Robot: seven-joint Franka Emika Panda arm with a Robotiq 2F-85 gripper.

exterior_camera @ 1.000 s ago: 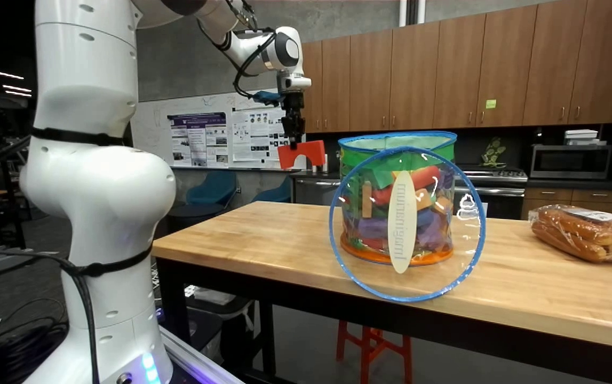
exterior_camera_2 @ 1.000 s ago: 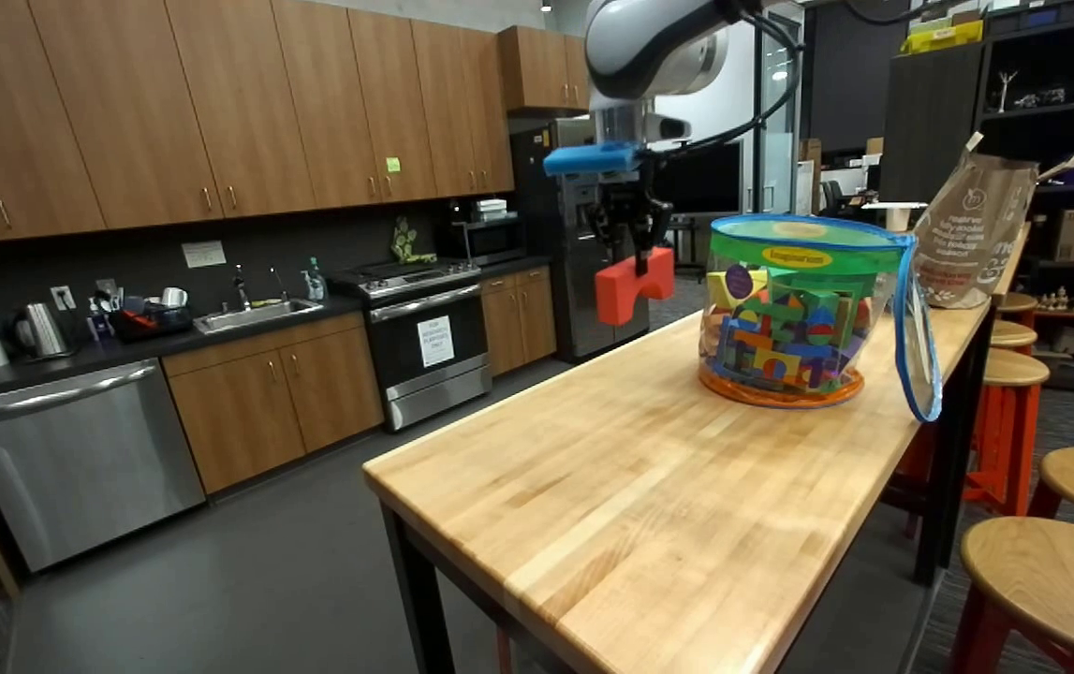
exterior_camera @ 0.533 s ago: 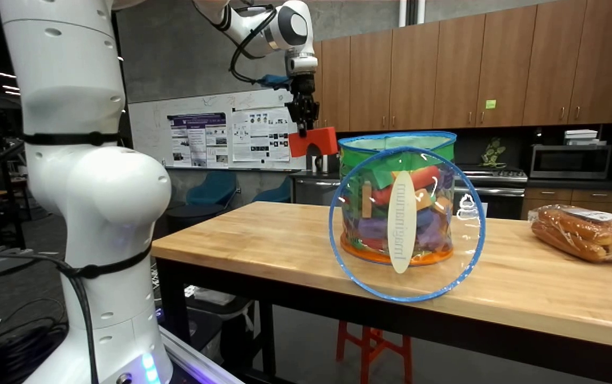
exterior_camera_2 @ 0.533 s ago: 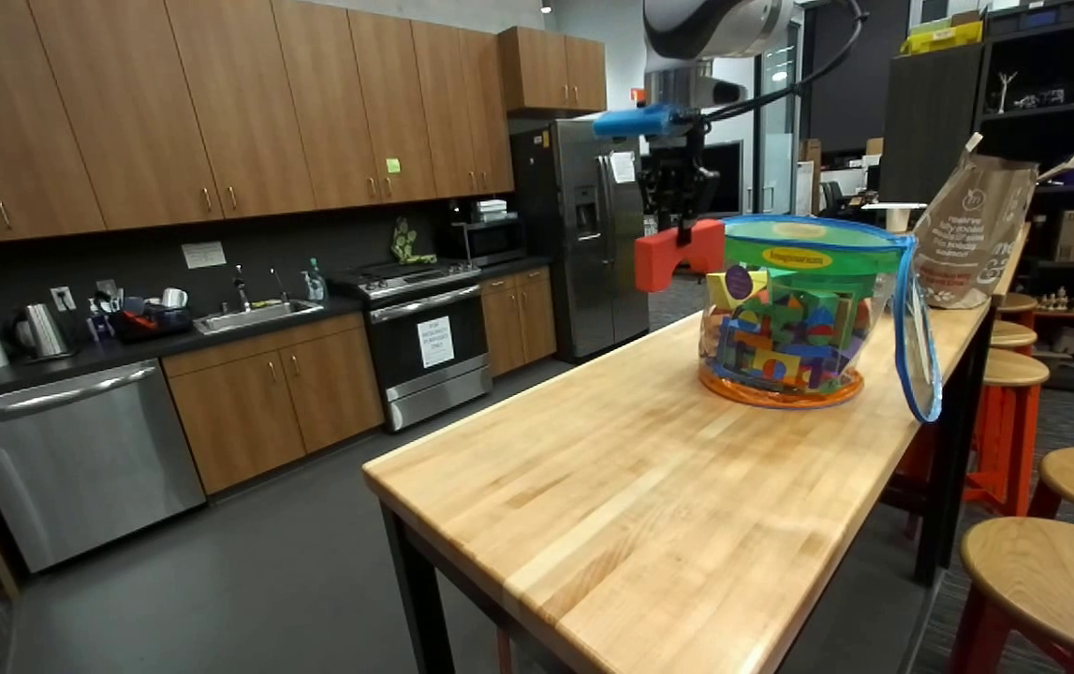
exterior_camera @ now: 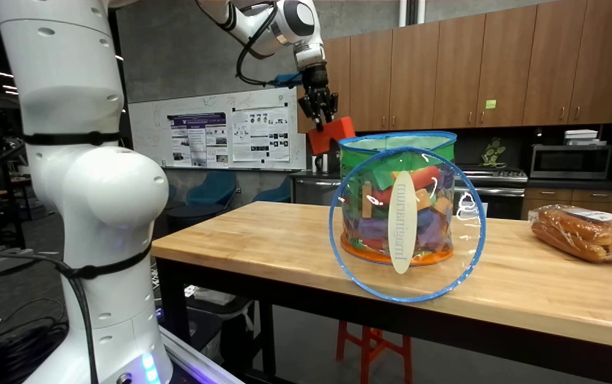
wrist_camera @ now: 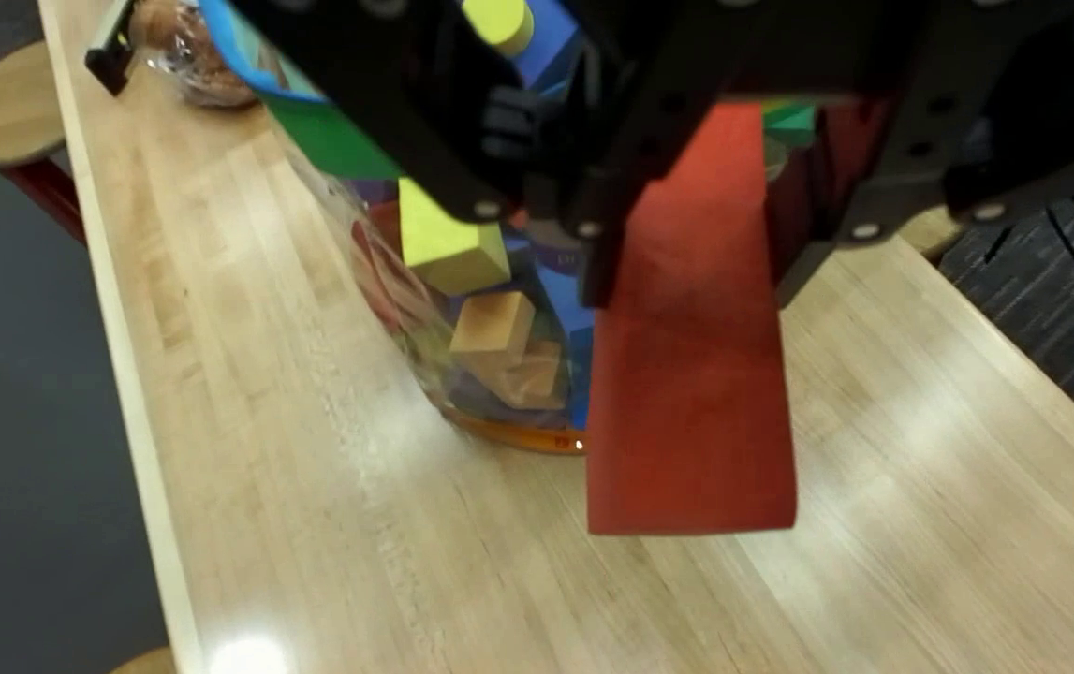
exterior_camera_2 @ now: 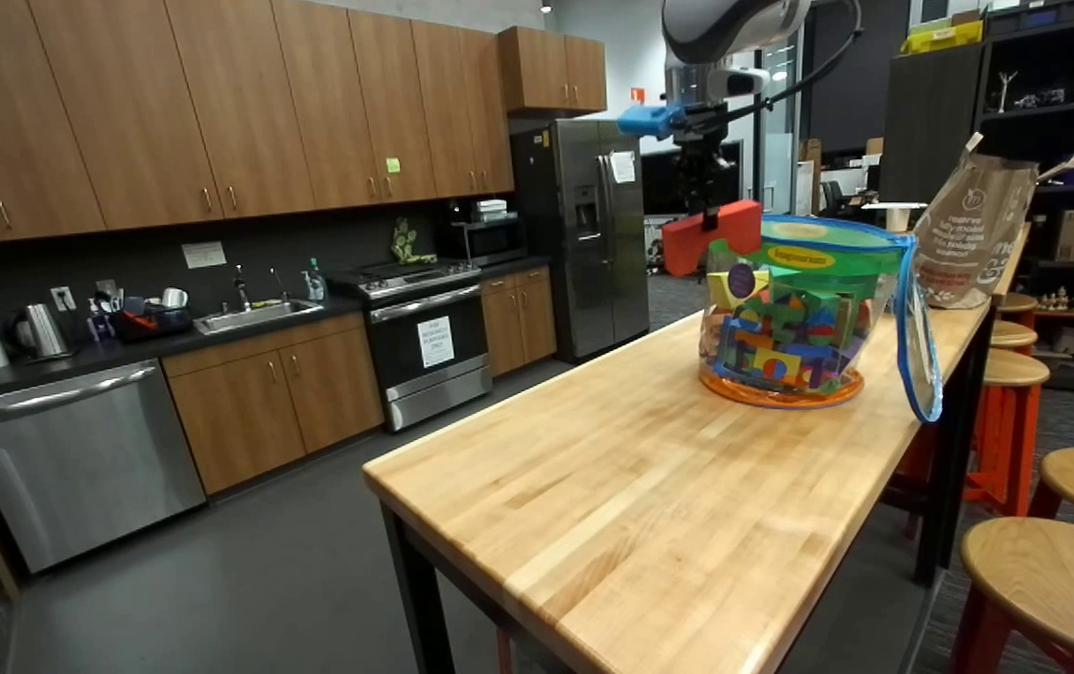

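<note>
Gripped between the fingers (wrist_camera: 605,251), the red arch block (exterior_camera_2: 738,225) hangs above the desk (exterior_camera_2: 611,505), just beside the blue rim (exterior_camera: 391,134) of the clear Imaginarium tub (exterior_camera_2: 860,267), on the side toward the desk's nearer short edge. The block's long axis points at the tub, tub-side end tilted up; whether they touch, I cannot tell.

In both exterior views we see the bucket (exterior_camera: 358,154) on the table (exterior_camera: 263,229), other blocks (exterior_camera_2: 819,325) inside it, the held block (exterior_camera: 339,129) in the gripper (exterior_camera: 323,125) at the bucket's upper left; in an exterior view the lid (exterior_camera: 402,224) hangs before it, bread (exterior_camera: 583,232) lies far right; in an exterior view we find the paper bag (exterior_camera_2: 975,229) upper right, stools (exterior_camera_2: 1061,566) lower right
</note>
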